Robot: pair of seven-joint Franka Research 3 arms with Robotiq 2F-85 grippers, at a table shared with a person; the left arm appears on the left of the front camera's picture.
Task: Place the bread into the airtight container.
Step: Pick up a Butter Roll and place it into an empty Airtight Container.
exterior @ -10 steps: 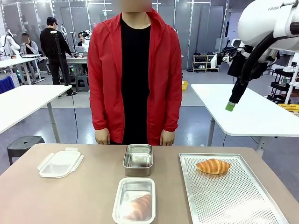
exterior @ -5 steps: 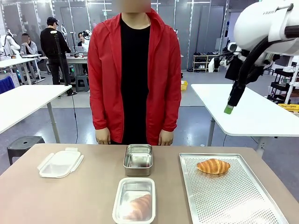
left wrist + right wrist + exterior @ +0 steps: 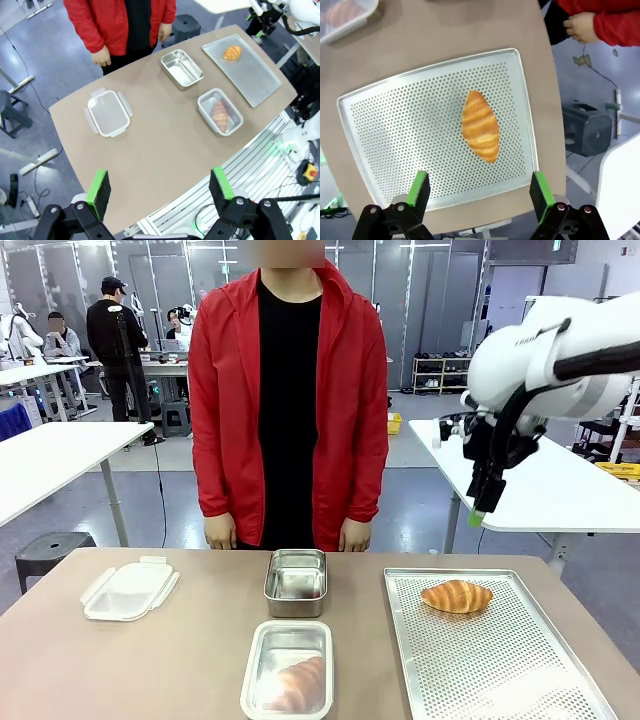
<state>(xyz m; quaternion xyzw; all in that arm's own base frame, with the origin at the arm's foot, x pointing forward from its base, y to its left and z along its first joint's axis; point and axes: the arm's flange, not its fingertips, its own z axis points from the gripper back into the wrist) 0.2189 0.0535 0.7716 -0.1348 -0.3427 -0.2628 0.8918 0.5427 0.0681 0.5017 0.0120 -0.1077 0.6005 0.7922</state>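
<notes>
One bread [image 3: 456, 596], a golden croissant, lies at the far end of the perforated metal tray [image 3: 500, 670] on the right. A second bread [image 3: 297, 683] lies inside the airtight container [image 3: 262, 660] at the table's near edge. My right gripper [image 3: 478, 512] hangs open high above the tray's far end, well off the table. In the right wrist view that bread [image 3: 480, 125] lies straight below, between the open right gripper's [image 3: 479, 192] green pads [image 3: 418, 189]. My left gripper [image 3: 159, 189] is open, high over the table's near side, holding nothing.
An empty steel box [image 3: 296, 582] stands behind the airtight container. A clear clip lid [image 3: 130, 589] lies at the far left. A person in a red jacket [image 3: 288, 400] stands at the far edge, hands [image 3: 357, 536] down at the sides. Other tables stand behind.
My right arm has come down and moved left, bringing the open gripper lower toward the tray's far end. Nothing on the table has moved.
</notes>
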